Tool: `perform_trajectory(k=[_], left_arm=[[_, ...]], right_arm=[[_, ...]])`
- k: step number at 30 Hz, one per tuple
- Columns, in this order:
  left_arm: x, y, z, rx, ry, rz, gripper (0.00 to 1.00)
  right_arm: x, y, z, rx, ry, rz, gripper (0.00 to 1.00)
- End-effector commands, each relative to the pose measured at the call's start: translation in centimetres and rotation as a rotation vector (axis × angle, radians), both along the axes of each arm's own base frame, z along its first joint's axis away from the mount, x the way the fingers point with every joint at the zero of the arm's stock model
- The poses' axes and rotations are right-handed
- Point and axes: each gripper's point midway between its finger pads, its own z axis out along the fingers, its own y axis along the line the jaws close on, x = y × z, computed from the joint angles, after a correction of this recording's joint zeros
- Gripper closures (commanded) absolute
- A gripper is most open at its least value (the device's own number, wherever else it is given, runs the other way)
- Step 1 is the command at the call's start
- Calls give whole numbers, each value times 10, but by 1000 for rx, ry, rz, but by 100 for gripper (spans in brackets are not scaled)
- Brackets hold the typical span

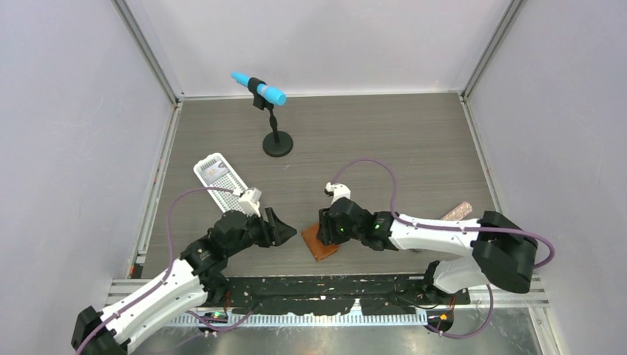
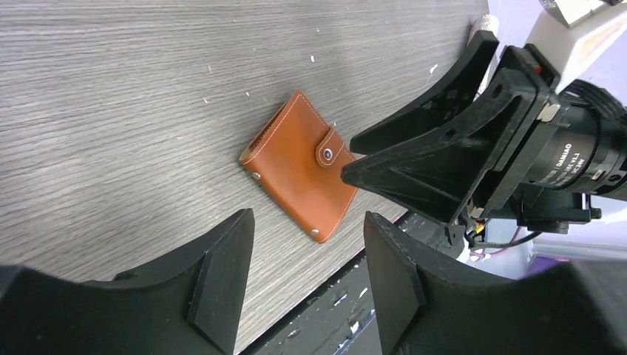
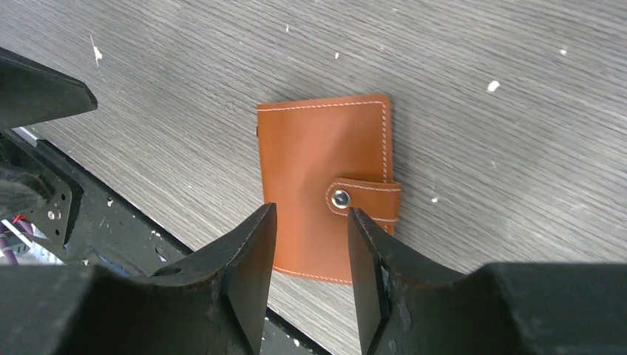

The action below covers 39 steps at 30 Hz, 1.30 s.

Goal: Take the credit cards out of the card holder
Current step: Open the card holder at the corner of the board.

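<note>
The card holder (image 1: 319,242) is a tan-brown leather wallet lying closed and snapped near the table's front edge. It also shows in the left wrist view (image 2: 300,166) and in the right wrist view (image 3: 323,180), with its snap tab (image 3: 364,197) fastened. The credit cards are hidden inside it. My right gripper (image 1: 324,231) is open and empty, just above the holder; it also shows in its own wrist view (image 3: 309,244). My left gripper (image 1: 285,228) is open and empty, a little to the holder's left; its own wrist view (image 2: 310,251) shows it too.
A white perforated tray (image 1: 222,183) lies at the left behind my left arm. A blue microphone on a black stand (image 1: 275,118) stands at the back. A small pinkish strip (image 1: 456,211) lies at the right. The table's front edge (image 2: 347,255) runs beside the holder.
</note>
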Motion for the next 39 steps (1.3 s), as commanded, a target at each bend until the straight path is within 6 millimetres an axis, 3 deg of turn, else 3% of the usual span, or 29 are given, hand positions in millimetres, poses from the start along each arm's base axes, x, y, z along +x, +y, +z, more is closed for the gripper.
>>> perform_trajectory(k=[1,5,10,15,20,27,30,39], left_arm=[[-3,14,-12,41,16,45,41],[-9,12,-18,26,39,25,41],[-12,12,-22,10,47,23,41],[-13,13,-22,17,43,19,41],[-14,12,-21,9,48,15,41],[-14,13,-20,6,44,18,41],[-13,12,-21,6,45,18,41],[-14,5,-22,-6,61,-10,41]], right_arm=[[14,22,11,-4,-59,-25,52],[15,22,-8,-85,-46,-25,51],[15,8,-34,-220,-56,-40,50],[9,5,-46,-291,-54,-32,55],[4,8,-40,-294,-61,-33,57],[5,8,-10,-257,-98,-19,54],[4,7,-6,-248,-102,-11,54],[-2,5,-25,-263,-64,-14,54]])
